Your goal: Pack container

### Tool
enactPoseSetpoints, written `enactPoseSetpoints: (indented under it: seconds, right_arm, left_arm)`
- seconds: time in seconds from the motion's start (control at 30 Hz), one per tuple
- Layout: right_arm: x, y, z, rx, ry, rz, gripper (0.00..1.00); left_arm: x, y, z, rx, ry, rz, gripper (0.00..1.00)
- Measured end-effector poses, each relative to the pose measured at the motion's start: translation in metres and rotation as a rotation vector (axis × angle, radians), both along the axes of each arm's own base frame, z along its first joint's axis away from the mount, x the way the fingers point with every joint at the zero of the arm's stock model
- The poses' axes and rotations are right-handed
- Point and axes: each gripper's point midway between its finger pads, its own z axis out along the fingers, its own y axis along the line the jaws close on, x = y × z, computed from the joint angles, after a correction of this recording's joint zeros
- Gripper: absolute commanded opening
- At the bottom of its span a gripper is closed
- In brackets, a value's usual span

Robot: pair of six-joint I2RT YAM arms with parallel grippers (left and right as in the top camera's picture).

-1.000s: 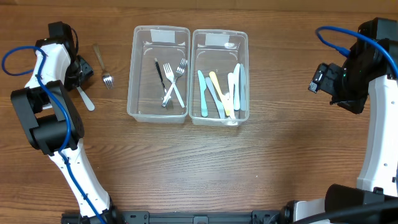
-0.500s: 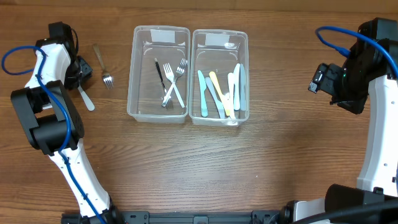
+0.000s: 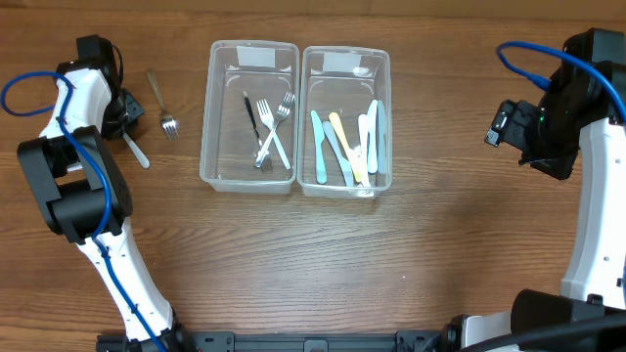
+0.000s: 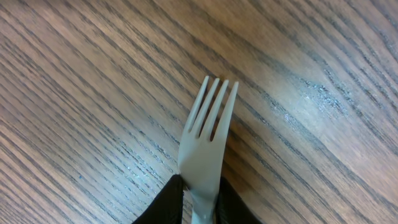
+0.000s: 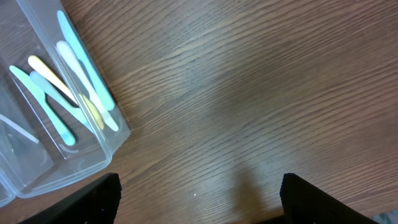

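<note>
Left bin (image 3: 227, 108): forks (image 3: 275, 137). Right bin (image 3: 333, 93): pastel knives (image 3: 319, 152). Left gripper (image 4: 199, 196) clamped on another fork (image 4: 208, 137); right gripper (image 5: 202, 199) fingers stand apart.

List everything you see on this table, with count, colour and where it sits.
left container: one, clear, table centre
right container: one, clear, beside it
forks: two, white, crossed in left container
black utensil: one, in left container
plastic knives: several, teal, yellow, white, in right container
metal fork: one, silver, left of containers
white fork: one, far left
table: brown wood
left tool: gripping white fork
right tool: open, over bare wood
</note>
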Motion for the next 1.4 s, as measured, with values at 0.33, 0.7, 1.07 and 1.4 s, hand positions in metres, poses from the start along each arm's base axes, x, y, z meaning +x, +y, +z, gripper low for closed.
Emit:
enactPoseSetpoints:
  seconds: [0.33,0.7,1.07,1.4]
  right_arm:
    - [-0.001,0.001,0.000,0.003,0.003,0.000,0.85]
    - [0.000,0.000,0.000,0.002,0.001,0.000,0.85]
    - [0.008,-0.001,0.002,-0.003,-0.032,0.000,0.85]
    - [0.009,-0.001,0.002,-0.004,-0.038,0.000,0.85]
  left_arm:
    - [0.000,0.002,0.000,0.010,0.003,-0.001,0.04]
    - [-0.015,-0.003,0.004,-0.009,0.070,-0.010,0.04]
    - [0.021,-0.063,0.140,0.004,-0.090,-0.145,0.04]
    - [0.019,-0.263,0.237,-0.043,-0.314,-0.556,0.04]
